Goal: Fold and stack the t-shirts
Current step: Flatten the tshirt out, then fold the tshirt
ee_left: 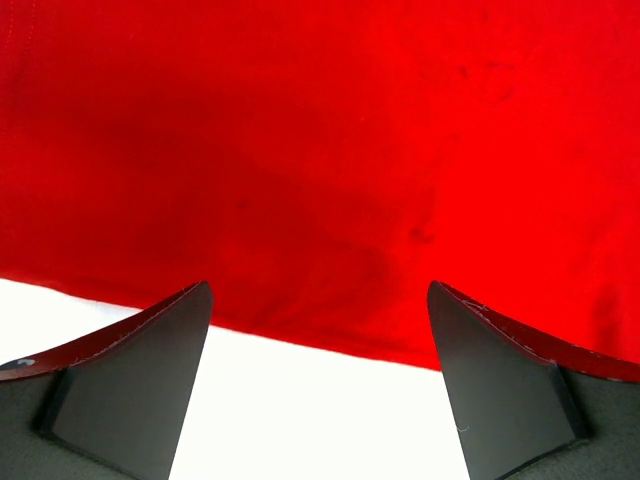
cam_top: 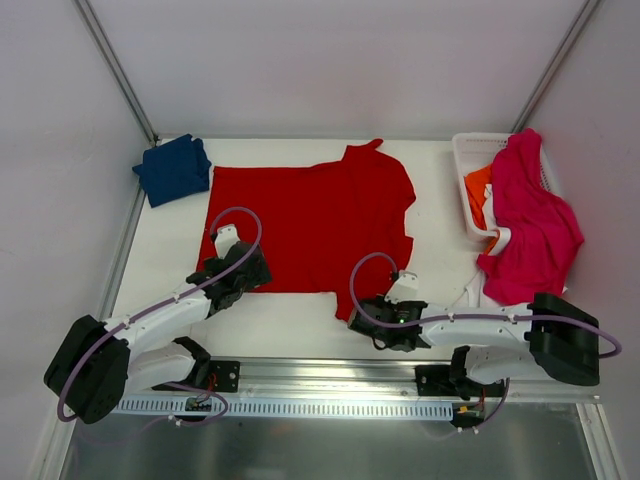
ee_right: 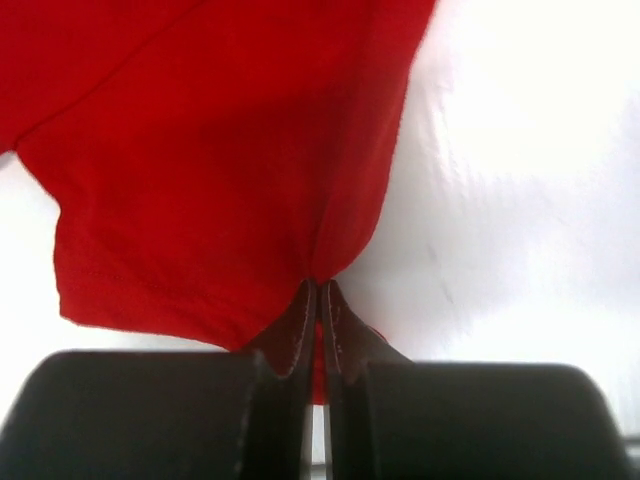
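Red shirt point(cam_top: 310, 225) lies spread flat across the middle of the desk point(cam_top: 290, 320), collar towards 3 o'clock and hem towards 9. From my seat the right claw point(cam_top: 358, 320) sits at the shirt's 5 o'clock corner. Its wrist view shows the right claw point(ee_right: 320, 290) fully closed, with a pinch of the red shirt point(ee_right: 220, 150) gathered between the tips and bare desk point(ee_right: 520, 180) beside it. The left claw point(cam_top: 245, 265) is at the side edge around 7 o'clock. Its wrist view shows the left claw point(ee_left: 320, 300) spread wide, holding nothing, with the edge of the red shirt point(ee_left: 320, 150) running between its fingers point(ee_left: 150, 370). I cannot tell whether they touch the cloth. A navy shirt point(cam_top: 173, 170) sits folded at 10 o'clock. At 2 o'clock a white basket point(cam_top: 465, 150) holds an orange shirt point(cam_top: 478, 185), and a pink shirt point(cam_top: 530, 220) drapes over its rim onto the desk.
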